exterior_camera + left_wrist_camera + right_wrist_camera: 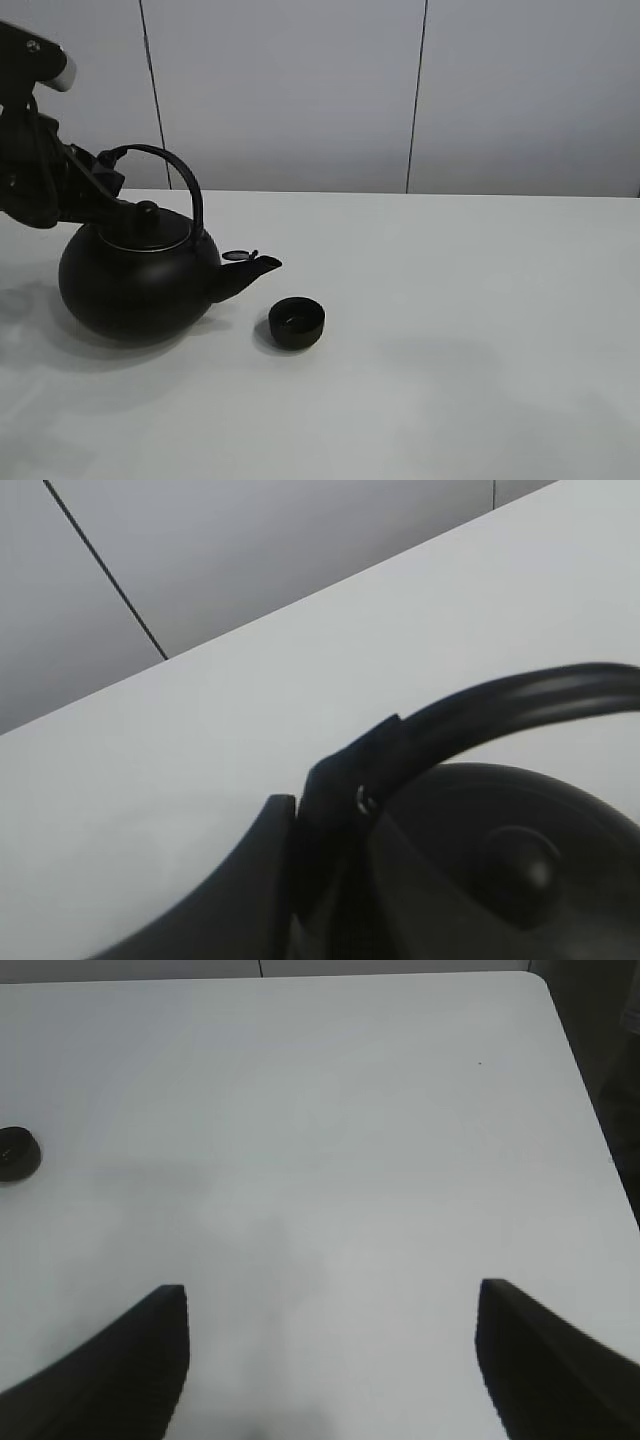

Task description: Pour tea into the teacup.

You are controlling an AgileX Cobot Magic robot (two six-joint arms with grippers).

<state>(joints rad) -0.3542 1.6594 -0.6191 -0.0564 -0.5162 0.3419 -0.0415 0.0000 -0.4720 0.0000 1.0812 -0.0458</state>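
Tipping the kettle point(135, 275) too fast could splash tea past the teacup point(297, 322), because it sits low on the bench point(480, 330), just beside the spout point(262, 266). Left jaws squeeze the kettle handle point(180, 170); right jaws hang wide apart. No tea is falling, and I cannot tell what the cup holds.

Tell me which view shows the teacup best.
Exterior high: the teacup sits whole and unobstructed beside the spout of the kettle. The right wrist view catches it tiny at the picture's edge; the left wrist view misses it entirely.
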